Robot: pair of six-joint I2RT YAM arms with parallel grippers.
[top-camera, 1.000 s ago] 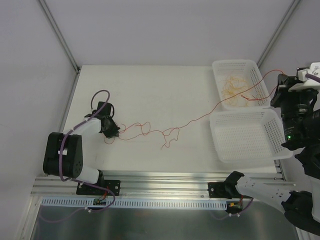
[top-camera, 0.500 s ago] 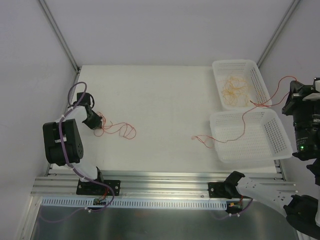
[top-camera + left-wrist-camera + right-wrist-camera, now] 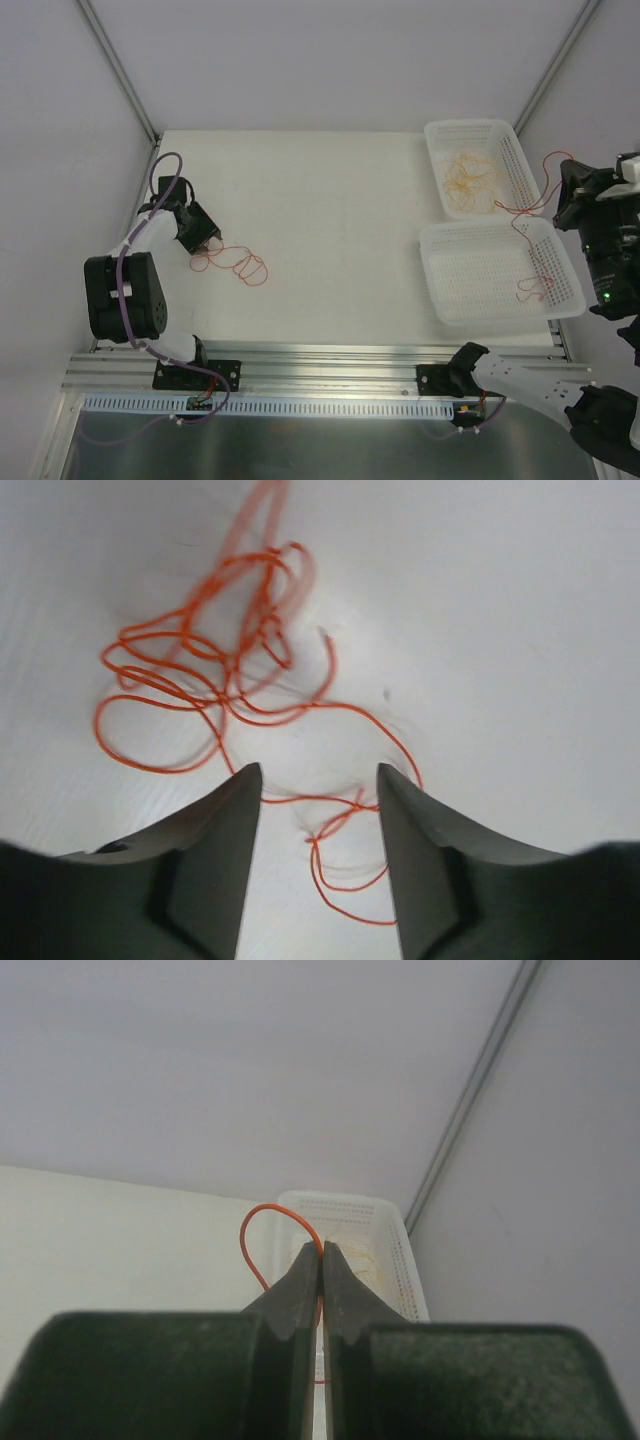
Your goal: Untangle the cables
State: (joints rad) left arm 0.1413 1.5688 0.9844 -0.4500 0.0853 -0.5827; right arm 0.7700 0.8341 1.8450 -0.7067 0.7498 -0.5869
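Note:
Two red-orange cables lie apart. One red cable (image 3: 238, 264) is curled in loops on the table at the left, just off my left gripper (image 3: 207, 240). The left wrist view shows this tangle (image 3: 215, 670) ahead of and under my left gripper (image 3: 318, 775), which is open and holds nothing. My right gripper (image 3: 563, 192) hangs at the far right, shut on the other red cable (image 3: 256, 1222), pinched at the tips (image 3: 322, 1251). That cable's tail (image 3: 535, 287) droops into the near white basket (image 3: 440, 290). Pale yellow-orange cables (image 3: 470, 175) fill the far basket (image 3: 437, 130).
Both white perforated baskets stand at the table's right side, the far one (image 3: 392, 1222) also in the right wrist view. Metal frame posts rise at the back corners. An aluminium rail (image 3: 320, 365) runs along the near edge with the arm bases.
The single stretched red strand came apart into two cables. My right gripper drew its cable right, tail now in the near basket. My left gripper opened and let its cable drop.

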